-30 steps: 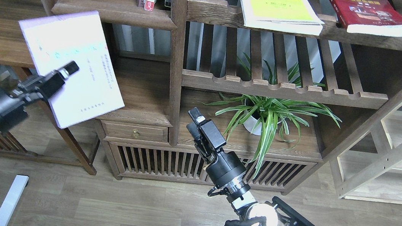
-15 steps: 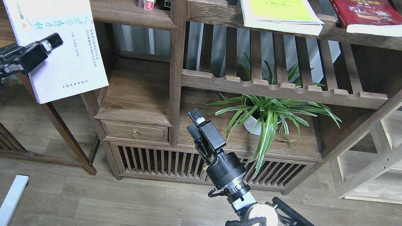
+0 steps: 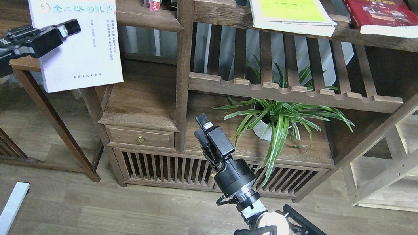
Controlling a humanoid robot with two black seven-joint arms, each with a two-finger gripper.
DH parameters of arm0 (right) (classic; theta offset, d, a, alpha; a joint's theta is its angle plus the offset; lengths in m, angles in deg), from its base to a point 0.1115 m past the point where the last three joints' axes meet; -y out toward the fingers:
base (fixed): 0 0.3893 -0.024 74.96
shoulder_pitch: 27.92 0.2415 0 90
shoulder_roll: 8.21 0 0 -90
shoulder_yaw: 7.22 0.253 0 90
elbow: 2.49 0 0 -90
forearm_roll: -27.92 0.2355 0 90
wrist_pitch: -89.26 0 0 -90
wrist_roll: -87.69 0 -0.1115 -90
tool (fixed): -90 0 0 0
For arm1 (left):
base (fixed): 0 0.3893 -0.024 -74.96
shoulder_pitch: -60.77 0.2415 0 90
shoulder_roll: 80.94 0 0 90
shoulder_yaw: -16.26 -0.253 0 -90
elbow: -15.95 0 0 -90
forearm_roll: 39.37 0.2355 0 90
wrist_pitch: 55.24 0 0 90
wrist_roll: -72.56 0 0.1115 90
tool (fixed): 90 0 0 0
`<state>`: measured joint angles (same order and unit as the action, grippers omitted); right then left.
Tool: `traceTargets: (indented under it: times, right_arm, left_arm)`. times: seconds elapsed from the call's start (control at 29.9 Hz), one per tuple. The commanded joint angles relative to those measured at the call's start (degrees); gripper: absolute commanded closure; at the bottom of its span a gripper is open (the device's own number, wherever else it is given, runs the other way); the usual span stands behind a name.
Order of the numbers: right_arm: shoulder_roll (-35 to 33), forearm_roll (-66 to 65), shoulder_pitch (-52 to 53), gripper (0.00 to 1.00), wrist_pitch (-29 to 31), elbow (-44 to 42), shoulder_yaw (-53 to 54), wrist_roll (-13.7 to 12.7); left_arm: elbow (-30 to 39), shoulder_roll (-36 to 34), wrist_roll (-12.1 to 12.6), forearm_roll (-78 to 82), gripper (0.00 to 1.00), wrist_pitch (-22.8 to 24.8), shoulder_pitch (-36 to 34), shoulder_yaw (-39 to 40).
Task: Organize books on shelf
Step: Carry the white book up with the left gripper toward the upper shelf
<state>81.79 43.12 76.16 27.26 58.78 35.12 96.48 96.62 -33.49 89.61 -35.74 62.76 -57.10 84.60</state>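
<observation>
White book held up at the bookcase's left end, two books lying on the slatted upper shelf.

The dark brown bookcase [image 3: 180, 90] spans the view above a grey-brown plank floor [image 3: 140, 221]; its solid-plank shelf [image 3: 141, 15] with a rounded front edge sits upper left. The white book [image 3: 79, 37], lilac at its top edge and printed with small Chinese text, is tilted before that shelf's left end, pinched by the left gripper [image 3: 69, 29]. The yellow-green book [image 3: 290, 7] and dark red book [image 3: 385, 13] lie flat, overhanging the front rail. A potted plant [image 3: 278, 120] stands lower down. The right gripper [image 3: 201, 124] hangs empty below; whether its fingers are spread I cannot tell.
</observation>
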Motion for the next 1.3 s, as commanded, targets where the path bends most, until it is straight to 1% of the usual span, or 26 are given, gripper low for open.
traceTargets:
  times: [0.0,0.07,0.33,0.5,0.64,0.84,0.94,1.07,1.27]
  right_arm:
    - [0.0,0.0,-0.02,0.08,0.0,-0.27,0.03,0.0]
    - [0.0,0.0,-0.02,0.08,0.0,-0.53,0.03,0.0]
    - [0.0,0.0,-0.02,0.08,0.0,-1.15,0.03,0.0]
    - [0.0,0.0,-0.02,0.07,0.0,-1.15,0.11,0.0]
    - [0.0,0.0,-0.19,0.07,0.0,-1.15,0.11,0.0]
    - [0.0,0.0,-0.19,0.07,0.0,-1.15,0.2,0.0]
    - [0.0,0.0,-0.11,0.07,0.0,-1.15,0.2,0.0]
    - [0.0,0.0,-0.19,0.07,0.0,-1.15,0.2,0.0]
    - [0.0,0.0,-0.11,0.06,0.0,-1.15,0.03,0.0]
  left_arm:
    - [-0.08,0.36,0.0,-0.02,0.96,0.0,-0.34,2.14]
    - [-0.17,0.97,-0.44,-0.02,0.97,0.0,-0.43,3.2]
    - [-0.87,9.05,-0.7,1.73,0.98,0.0,-4.56,7.68]
    - [-1.05,10.73,-0.7,4.37,0.98,0.0,-4.91,9.35]
    - [-1.13,10.03,-0.7,5.42,0.98,0.0,-4.83,10.23]
    - [-1.13,9.77,0.09,9.99,0.99,0.0,-4.91,15.94]
    - [-1.13,9.68,0.52,10.96,0.99,0.0,-5.35,17.35]
    - [-1.05,9.24,0.53,12.98,0.99,0.0,-5.62,16.83]
    - [-0.34,10.47,0.53,17.72,0.99,0.0,-7.64,16.12]
